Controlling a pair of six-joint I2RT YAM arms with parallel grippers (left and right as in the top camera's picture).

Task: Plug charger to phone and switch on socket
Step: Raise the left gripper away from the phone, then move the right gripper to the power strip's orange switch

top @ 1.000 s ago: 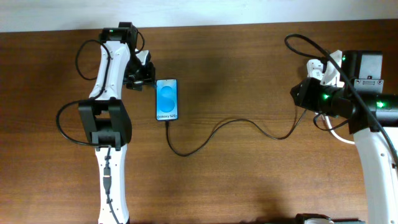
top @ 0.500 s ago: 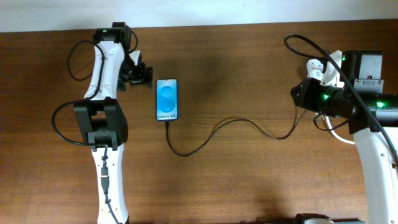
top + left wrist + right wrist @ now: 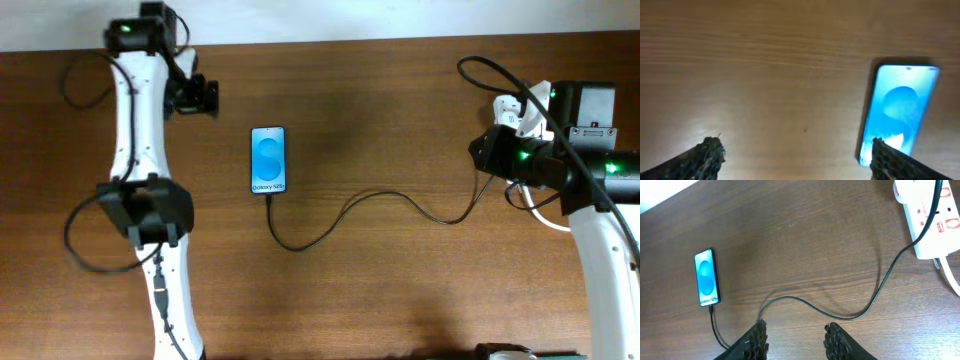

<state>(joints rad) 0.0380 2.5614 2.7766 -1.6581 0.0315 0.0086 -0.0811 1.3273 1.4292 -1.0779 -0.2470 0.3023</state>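
My left fingers [image 3: 710, 156] and right fingers [image 3: 756, 341] are spread apart, empty; the charger [image 3: 852, 317] meets the phone [image 3: 268, 160] on the table [image 3: 400, 300].

Counter [image 3: 400, 290]: brown wood, fine straight grain, smooth, low satin sheen with soft glare patches. Phone [image 3: 269, 160]: glossy glass face, dark smooth frame. Charger [image 3: 385, 193]: thin black cable, smooth and matt, sheath looks rubbery. Socket [image 3: 910, 205]: white moulded plastic, smooth, slight gloss. Left gripper [image 3: 796, 152] and right gripper [image 3: 796, 329]: pads [image 3: 710, 155] on the jaws dark, coarse, pitted, matt. Arm shells [image 3: 135, 130]: smooth white plastic, semi-gloss. Joint housings [image 3: 150, 210]: black, matt.
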